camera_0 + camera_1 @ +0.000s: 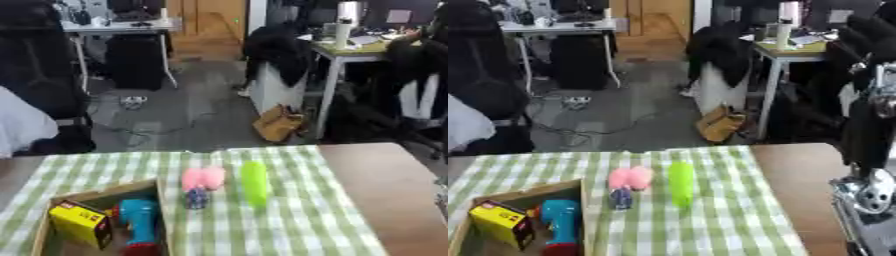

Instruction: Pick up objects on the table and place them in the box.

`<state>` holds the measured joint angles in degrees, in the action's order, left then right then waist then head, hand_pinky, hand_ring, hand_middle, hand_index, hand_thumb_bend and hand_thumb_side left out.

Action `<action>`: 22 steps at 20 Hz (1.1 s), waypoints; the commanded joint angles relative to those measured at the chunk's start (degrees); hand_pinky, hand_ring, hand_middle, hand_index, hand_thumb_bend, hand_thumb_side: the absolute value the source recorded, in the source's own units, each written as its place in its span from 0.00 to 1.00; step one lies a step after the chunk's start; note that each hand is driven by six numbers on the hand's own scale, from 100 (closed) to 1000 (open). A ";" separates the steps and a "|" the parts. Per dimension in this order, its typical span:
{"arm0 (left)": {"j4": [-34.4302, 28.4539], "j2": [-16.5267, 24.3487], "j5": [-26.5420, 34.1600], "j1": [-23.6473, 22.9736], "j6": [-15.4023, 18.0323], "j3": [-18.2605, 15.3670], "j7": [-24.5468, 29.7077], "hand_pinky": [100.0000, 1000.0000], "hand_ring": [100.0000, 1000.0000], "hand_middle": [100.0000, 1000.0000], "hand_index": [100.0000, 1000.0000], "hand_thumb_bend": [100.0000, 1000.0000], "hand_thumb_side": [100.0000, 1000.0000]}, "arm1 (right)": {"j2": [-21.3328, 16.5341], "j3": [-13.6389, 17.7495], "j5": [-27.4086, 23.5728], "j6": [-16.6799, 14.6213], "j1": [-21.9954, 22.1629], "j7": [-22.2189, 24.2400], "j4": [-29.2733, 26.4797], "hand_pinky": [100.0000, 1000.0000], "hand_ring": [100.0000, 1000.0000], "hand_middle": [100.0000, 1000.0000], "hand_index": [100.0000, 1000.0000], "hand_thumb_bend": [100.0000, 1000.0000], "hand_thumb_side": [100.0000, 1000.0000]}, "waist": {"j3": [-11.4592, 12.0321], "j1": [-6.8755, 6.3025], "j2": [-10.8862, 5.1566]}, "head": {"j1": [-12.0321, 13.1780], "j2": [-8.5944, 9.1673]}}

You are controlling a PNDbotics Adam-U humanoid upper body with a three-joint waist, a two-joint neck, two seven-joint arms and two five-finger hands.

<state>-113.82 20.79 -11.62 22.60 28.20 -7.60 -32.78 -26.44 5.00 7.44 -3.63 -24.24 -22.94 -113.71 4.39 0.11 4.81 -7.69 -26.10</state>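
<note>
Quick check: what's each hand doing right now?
Left hand: not in view.
Right hand: the right arm shows at the right edge; the hand itself is in view.

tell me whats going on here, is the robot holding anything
Nothing is being held right now. An open cardboard box at the near left of the green checked tablecloth already holds a yellow box and a blue object. A pink soft toy and a green elongated object still lie on the cloth. The robot's right arm shows at the right; only the left hand is out of view.
</note>
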 commanded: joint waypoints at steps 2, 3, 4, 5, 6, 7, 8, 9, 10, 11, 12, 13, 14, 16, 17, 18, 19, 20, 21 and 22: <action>-0.77 1.72 0.08 0.10 -0.40 0.13 0.24 0.83 0.86 0.83 0.89 0.12 1.00 | -2.53 -0.53 4.92 10.08 -2.21 4.19 -0.88 0.79 0.82 0.77 0.86 0.00 1.00 | 0.41 0.64 -2.40 | -0.76 -0.35; -0.77 1.64 0.13 -0.04 -0.49 0.21 0.31 0.83 0.86 0.83 0.89 0.12 1.00 | -2.59 -0.92 6.14 11.73 -2.57 5.50 -0.88 0.79 0.82 0.77 0.86 0.00 1.00 | 0.55 0.79 -2.63 | -0.92 -0.38; -0.77 1.56 0.17 -0.15 -0.56 0.27 0.37 0.83 0.86 0.83 0.89 0.12 1.00 | -2.61 -1.25 7.19 12.93 -2.89 6.64 -0.88 0.79 0.82 0.77 0.86 0.00 1.00 | 0.67 0.92 -2.81 | -1.08 -0.39; -0.77 1.45 0.22 -0.24 -0.61 0.33 0.42 0.83 0.86 0.83 0.89 0.12 1.00 | -2.65 -1.68 8.12 14.04 -3.24 7.82 -0.88 0.79 0.82 0.77 0.86 0.00 1.00 | 0.81 1.04 -2.99 | -1.26 -0.43; -0.77 1.35 0.27 -0.31 -0.65 0.37 0.46 0.83 0.86 0.83 0.89 0.12 1.00 | -2.67 -2.04 8.93 15.03 -3.56 8.90 -0.88 0.79 0.82 0.77 0.86 0.00 1.00 | 0.93 1.13 -3.15 | -1.38 -0.47; -0.77 1.27 0.32 -0.36 -0.68 0.39 0.49 0.83 0.86 0.83 0.89 0.12 1.00 | -2.67 -2.31 9.65 15.91 -3.86 9.88 -0.88 0.79 0.82 0.77 0.86 0.00 1.00 | 1.01 1.18 -3.25 | -1.45 -0.50; -0.77 1.22 0.35 -0.39 -0.71 0.43 0.53 0.83 0.86 0.83 0.89 0.12 1.00 | -2.83 -2.68 10.31 16.83 -4.10 10.99 -0.88 0.79 0.81 0.76 0.85 0.00 1.00 | 1.13 1.28 -3.38 | -1.53 -0.52; -0.77 1.15 0.37 -0.43 -0.75 0.48 0.60 0.83 0.86 0.83 0.89 0.12 1.00 | -3.12 -3.18 11.18 18.22 -4.46 12.69 -0.88 0.79 0.81 0.76 0.85 0.00 1.00 | 1.27 1.36 -3.53 | -1.61 -0.57; -0.77 1.12 0.38 -0.47 -0.79 0.52 0.66 0.83 0.86 0.83 0.89 0.12 1.00 | -3.38 -3.55 12.12 19.39 -4.80 14.40 -0.88 0.80 0.82 0.76 0.85 0.00 1.00 | 1.36 1.46 -3.65 | -1.67 -0.61; -0.77 1.11 0.40 -0.51 -0.83 0.55 0.70 0.83 0.86 0.83 0.89 0.12 1.00 | -3.62 -3.83 13.11 20.37 -5.11 16.15 -0.88 0.80 0.82 0.76 0.85 0.00 1.00 | 1.43 1.52 -3.74 | -1.71 -0.66; -0.77 1.11 0.42 -0.55 -0.85 0.56 0.73 0.83 0.86 0.83 0.89 0.12 1.00 | -3.80 -4.05 13.91 20.96 -5.40 17.66 -0.88 0.80 0.81 0.76 0.85 0.00 1.00 | 1.50 1.59 -3.81 | -1.74 -0.72; -0.77 1.09 0.46 -0.61 -0.89 0.61 0.77 0.83 0.86 0.83 0.89 0.12 1.00 | -4.48 -4.59 14.69 21.69 -5.78 19.75 -0.63 0.80 0.82 0.77 0.85 0.00 1.00 | 1.63 1.74 -3.97 | -1.86 -0.90; -0.77 1.05 0.51 -0.64 -0.92 0.67 0.82 0.83 0.86 0.83 0.89 0.12 1.00 | -5.00 -4.92 15.73 22.79 -6.21 21.85 -0.47 0.80 0.82 0.77 0.87 0.00 1.00 | 1.73 1.84 -4.09 | -1.94 -1.04; -0.77 1.01 0.61 -0.66 -0.98 0.85 1.00 0.83 0.86 0.83 0.89 0.12 1.00 | -5.46 -5.57 18.08 25.43 -7.31 25.69 0.79 0.80 0.83 0.75 0.88 0.01 1.00 | 1.92 2.01 -4.42 | -2.12 -1.39; -0.77 1.01 0.66 -0.67 -1.01 0.91 1.09 0.83 0.86 0.83 0.89 0.12 1.00 | -5.48 -5.92 19.47 26.77 -7.90 27.46 1.68 0.80 0.83 0.75 0.89 0.03 1.00 | 2.00 2.10 -4.60 | -2.23 -1.56; -0.77 1.01 0.70 -0.68 -1.03 0.94 1.15 0.83 0.86 0.83 0.89 0.12 1.00 | -5.40 -6.17 20.71 27.69 -8.37 28.87 2.24 0.80 0.83 0.74 0.89 0.04 1.00 | 2.04 2.15 -4.72 | -2.30 -1.67; -0.77 1.01 0.75 -0.71 -1.05 1.03 1.23 0.83 0.86 0.83 0.89 0.12 1.00 | -5.31 -6.69 21.99 28.62 -8.91 30.48 3.04 0.81 0.83 0.76 0.89 0.05 1.00 | 2.08 2.29 -4.92 | -2.45 -1.82; -0.77 1.02 0.79 -0.74 -1.06 1.08 1.31 0.83 0.86 0.83 0.89 0.12 1.00 | -5.17 -7.08 23.21 29.24 -9.39 31.92 3.57 0.82 0.84 0.77 0.90 0.05 1.00 | 2.09 2.37 -5.04 | -2.53 -1.91; -0.77 1.01 0.85 -0.77 -1.11 1.21 1.43 0.83 0.86 0.83 0.89 0.12 1.00 | -5.14 -7.94 24.36 29.52 -9.97 33.80 4.41 0.83 0.85 0.77 0.90 0.04 1.00 | 2.14 2.57 -5.31 | -2.89 -2.10; -0.77 0.97 0.90 -0.78 -1.16 1.30 1.56 0.83 0.86 0.83 0.89 0.12 1.00 | -5.07 -8.56 25.50 29.57 -10.54 35.48 5.19 0.83 0.85 0.78 0.91 0.04 1.00 | 2.17 2.69 -5.49 | -3.12 -2.22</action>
<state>-113.82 20.73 -10.98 21.31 27.06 -6.35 -31.53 -30.06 -3.24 31.17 25.51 -33.55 10.60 -109.11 6.52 2.10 0.44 -10.46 -28.07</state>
